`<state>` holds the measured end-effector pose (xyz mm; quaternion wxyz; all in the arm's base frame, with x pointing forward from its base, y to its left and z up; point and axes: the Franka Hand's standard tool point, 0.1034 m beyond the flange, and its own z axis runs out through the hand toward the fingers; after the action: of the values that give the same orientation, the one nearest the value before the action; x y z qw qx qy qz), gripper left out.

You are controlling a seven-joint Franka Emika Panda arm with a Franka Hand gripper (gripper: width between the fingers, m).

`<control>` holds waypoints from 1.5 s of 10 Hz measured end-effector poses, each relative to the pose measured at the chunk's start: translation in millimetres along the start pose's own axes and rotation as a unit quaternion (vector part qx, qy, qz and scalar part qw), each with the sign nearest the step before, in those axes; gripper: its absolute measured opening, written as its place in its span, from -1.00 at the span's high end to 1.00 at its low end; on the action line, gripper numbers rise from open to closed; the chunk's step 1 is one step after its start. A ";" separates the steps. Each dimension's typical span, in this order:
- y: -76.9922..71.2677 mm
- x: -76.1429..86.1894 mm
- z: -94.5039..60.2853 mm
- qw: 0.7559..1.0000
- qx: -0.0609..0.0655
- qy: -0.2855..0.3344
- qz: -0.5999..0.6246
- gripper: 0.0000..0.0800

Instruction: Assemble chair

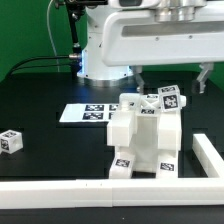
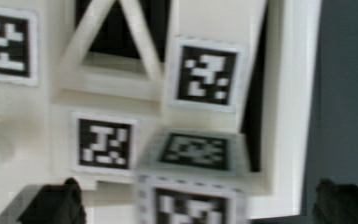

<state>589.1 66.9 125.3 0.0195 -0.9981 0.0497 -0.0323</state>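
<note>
The partly built chair [image 1: 146, 136] stands mid-table, a stack of glossy white pieces with black-and-white tags on their faces. A small tagged piece [image 1: 168, 98] sits tilted on top of it. My gripper [image 1: 172, 78] hangs open just above that top, one dark finger to each side, holding nothing. In the wrist view the chair [image 2: 149, 120] fills the picture with several tags, and the two dark fingertips [image 2: 55, 204] stand wide apart at the edge around my gripper [image 2: 197, 206]. A loose tagged cube [image 1: 10, 141] lies far off at the exterior view's left.
The marker board [image 1: 88, 113] lies flat on the black table behind the chair at the exterior view's left. A long white border rail [image 1: 90, 190] runs along the front and turns up the exterior view's right side [image 1: 208, 152]. The arm's base [image 1: 100, 50] stands at the back.
</note>
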 end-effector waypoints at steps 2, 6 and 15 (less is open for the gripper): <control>-1.4 -1.1 1.3 1.000 0.000 0.001 0.011 -0.62; -1.6 -1.3 1.7 0.996 0.000 0.000 0.084 0.30; -3.9 -1.5 2.4 0.922 0.001 -0.001 0.387 0.30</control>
<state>588.2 71.0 122.9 0.0317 -0.9013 0.4316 -0.0209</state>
